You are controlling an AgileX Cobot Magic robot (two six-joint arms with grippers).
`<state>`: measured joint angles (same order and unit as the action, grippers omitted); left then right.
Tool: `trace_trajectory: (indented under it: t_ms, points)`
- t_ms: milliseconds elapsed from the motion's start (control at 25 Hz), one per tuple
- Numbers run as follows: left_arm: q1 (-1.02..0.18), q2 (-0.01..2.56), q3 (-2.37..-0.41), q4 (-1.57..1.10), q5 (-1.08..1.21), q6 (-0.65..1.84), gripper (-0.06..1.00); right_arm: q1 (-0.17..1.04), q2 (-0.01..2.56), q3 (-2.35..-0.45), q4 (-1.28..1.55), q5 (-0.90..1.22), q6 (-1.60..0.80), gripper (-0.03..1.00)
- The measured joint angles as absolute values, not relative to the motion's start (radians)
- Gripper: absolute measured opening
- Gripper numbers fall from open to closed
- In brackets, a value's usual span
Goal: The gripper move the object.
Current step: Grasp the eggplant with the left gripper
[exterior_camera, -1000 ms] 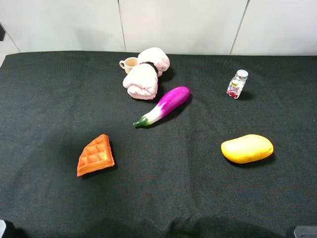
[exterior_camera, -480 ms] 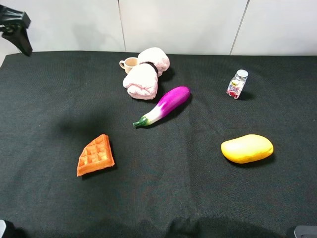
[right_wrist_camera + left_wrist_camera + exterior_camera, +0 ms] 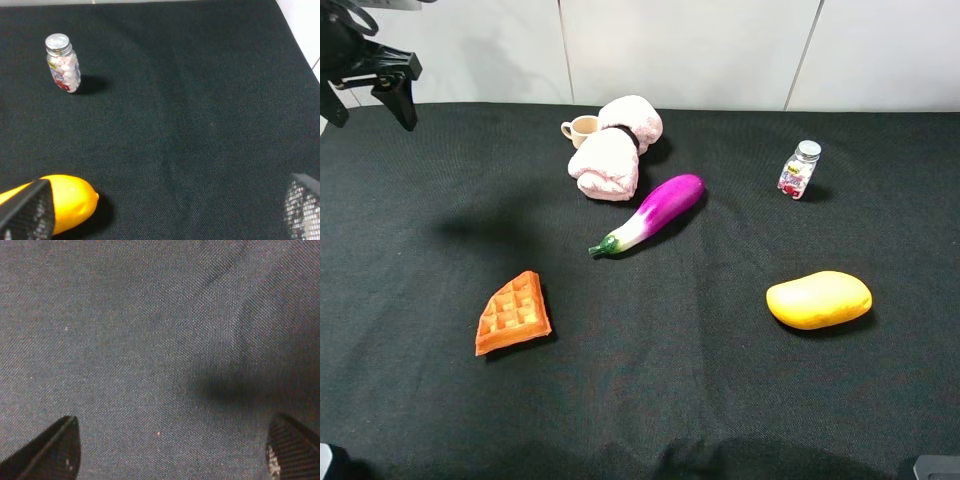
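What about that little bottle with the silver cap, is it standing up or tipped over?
Standing up. The bottle rests on its base on the black cloth, with its silver cap on top.

The object (image 3: 650,213), a glossy toy eggplant that fades from magenta-purple to white near its green stem tip, is lying flat near the middle of the black cloth (image 3: 650,400), with its stem end pointing to the near left and its fat end to the far right. The left gripper (image 3: 372,118), a black two-fingered claw, is hanging above the far left corner, well apart from the eggplant. It is holding its fingers (image 3: 50,452) spread wide over bare cloth.
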<state>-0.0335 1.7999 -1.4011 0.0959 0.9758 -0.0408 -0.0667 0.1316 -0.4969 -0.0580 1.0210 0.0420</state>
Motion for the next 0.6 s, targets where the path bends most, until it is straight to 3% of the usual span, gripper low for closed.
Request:
trace_trajectory:
  t_ms: [280,600]
  points:
    - [-0.063,1.851,-1.432,0.097,0.977,-0.041,0.79,-0.067,0.132,-0.497,-0.058,1.021,0.042,0.69]
    - [-0.185,1.938,-1.535,0.096,0.972,-0.041,0.79,-0.067,0.132,-0.497,-0.057,1.021,0.042,0.69]
